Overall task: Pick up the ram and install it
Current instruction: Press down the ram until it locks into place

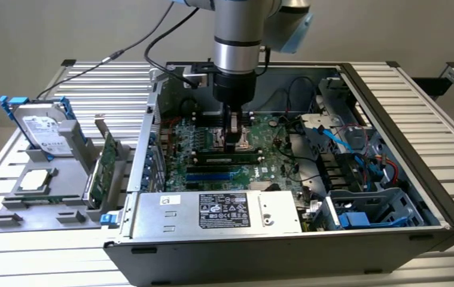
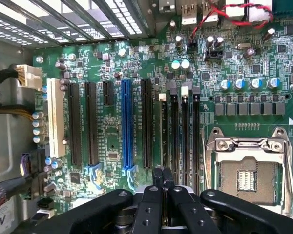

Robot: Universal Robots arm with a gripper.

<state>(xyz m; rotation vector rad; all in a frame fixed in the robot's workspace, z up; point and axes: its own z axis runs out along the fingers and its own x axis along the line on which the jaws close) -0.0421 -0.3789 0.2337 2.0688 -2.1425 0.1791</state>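
The arm reaches down into the open computer case (image 1: 386, 95), and its gripper (image 1: 232, 136) hangs just above the green motherboard (image 1: 210, 173), over the memory slots and close beside the CPU socket (image 2: 247, 168). In the wrist view the gripper (image 2: 162, 179) shows its two black fingers (image 2: 157, 176) pressed together with no gap between them and nothing held between them. The ram (image 1: 227, 159) stands upright in one of the memory slots (image 2: 184, 131) on the motherboard, directly below the fingertips in the exterior view, with its row of dark chips facing the front of the case. In the wrist view the ram's top edge cannot be told apart from the dark slots beside the socket. A blue expansion slot (image 2: 126, 124) runs parallel to the memory slots, on their far side from the socket. The power supply (image 1: 219, 212) with its label sits at the near edge of the case. Outside the case, toward the exterior view's left, a grey fixture (image 1: 47, 197) carries a hard drive (image 1: 42, 127) with blue rails standing upright, a green expansion card (image 1: 105, 164) on edge nearer the case, and a processor chip (image 1: 37, 178) lying flat.
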